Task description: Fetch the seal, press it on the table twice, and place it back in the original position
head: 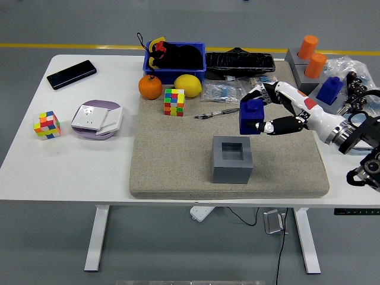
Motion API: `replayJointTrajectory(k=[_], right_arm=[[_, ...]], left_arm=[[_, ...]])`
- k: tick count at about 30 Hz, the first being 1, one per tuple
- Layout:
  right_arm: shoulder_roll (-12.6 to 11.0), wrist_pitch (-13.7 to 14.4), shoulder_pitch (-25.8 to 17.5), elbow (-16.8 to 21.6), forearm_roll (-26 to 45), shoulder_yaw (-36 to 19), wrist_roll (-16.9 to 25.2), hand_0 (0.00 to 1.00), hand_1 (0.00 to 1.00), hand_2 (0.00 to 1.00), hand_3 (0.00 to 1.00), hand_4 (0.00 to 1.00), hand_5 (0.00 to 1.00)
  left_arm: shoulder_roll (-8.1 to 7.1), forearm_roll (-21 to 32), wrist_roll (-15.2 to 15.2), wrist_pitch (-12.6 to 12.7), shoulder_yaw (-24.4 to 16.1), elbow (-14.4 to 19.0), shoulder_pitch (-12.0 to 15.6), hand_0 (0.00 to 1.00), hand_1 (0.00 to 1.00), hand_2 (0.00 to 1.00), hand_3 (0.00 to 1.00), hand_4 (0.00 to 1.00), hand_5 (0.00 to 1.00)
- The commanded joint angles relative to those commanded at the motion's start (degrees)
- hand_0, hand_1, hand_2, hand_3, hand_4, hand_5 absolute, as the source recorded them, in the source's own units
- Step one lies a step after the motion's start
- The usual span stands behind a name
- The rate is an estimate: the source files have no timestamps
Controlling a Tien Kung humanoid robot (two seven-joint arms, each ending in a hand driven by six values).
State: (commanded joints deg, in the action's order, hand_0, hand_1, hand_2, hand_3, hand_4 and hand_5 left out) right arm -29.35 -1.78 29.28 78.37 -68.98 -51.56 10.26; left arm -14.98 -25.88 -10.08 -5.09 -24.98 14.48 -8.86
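You had the right hand [274,113], fingers clamped on the blue seal [252,117], above the mat [178,160], clear of its empty grey holder [233,159]. Fetch done; both presses and the return remained.

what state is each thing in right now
seal: lifted out of its holder, held above the mat
holder: empty, socket open, on the mat
right hand: shut on the seal
blue bin: filled with dark items
phone: screen dark, flat on the table
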Motion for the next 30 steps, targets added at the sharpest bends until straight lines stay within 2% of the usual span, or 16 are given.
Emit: replayJointTrajectory(k=[5,10,17,21,26,30], right_arm=[[-0.8,0.4,-1.6,-3.2,-0.1,-2.6,0.3,0.569,0.437,0.461,0.539,0.733,0.002],[0.0,1.2,-3.0,-7.1,0.7,-2.5,1.2,0.569,0.437,0.461,0.539,0.733,0.002],[3.8,2.9,-4.4,-14.1,3.1,-1.8,3.6,0.570,0.436,0.459,0.538,0.728,0.002],[5.9,2.6,-4.6,-17.9,2.9,-1.5,4.1,0.570,0.436,0.459,0.538,0.728,0.002],[7.9,2.6,-4.4,-22.9,3.5,-0.5,5.0,0.571,0.436,0.458,0.531,0.725,0.002],[8.5,2.7,-4.5,-25.2,4.1,0.4,5.8,0.571,0.434,0.458,0.526,0.724,0.002]], left_arm=[[0.04,-0.1,0.0,0.0,-0.1,0.0,0.1,0.747,0.697,0.685,0.753,0.685,0.309],[0.17,-0.3,0.1,0.0,-0.4,0.1,0.0,0.747,0.697,0.685,0.753,0.685,0.309],[0.38,-0.3,0.1,0.0,-0.2,0.1,0.2,0.747,0.697,0.685,0.753,0.685,0.308],[0.51,-0.2,0.0,-0.1,-0.1,0.1,0.3,0.747,0.697,0.685,0.753,0.685,0.308],[0.60,-0.2,0.0,-0.1,0.0,0.1,0.4,0.747,0.697,0.685,0.753,0.685,0.308],[0.64,-0.2,0.1,-0.1,0.0,0.1,0.5,0.747,0.697,0.685,0.753,0.686,0.309]])
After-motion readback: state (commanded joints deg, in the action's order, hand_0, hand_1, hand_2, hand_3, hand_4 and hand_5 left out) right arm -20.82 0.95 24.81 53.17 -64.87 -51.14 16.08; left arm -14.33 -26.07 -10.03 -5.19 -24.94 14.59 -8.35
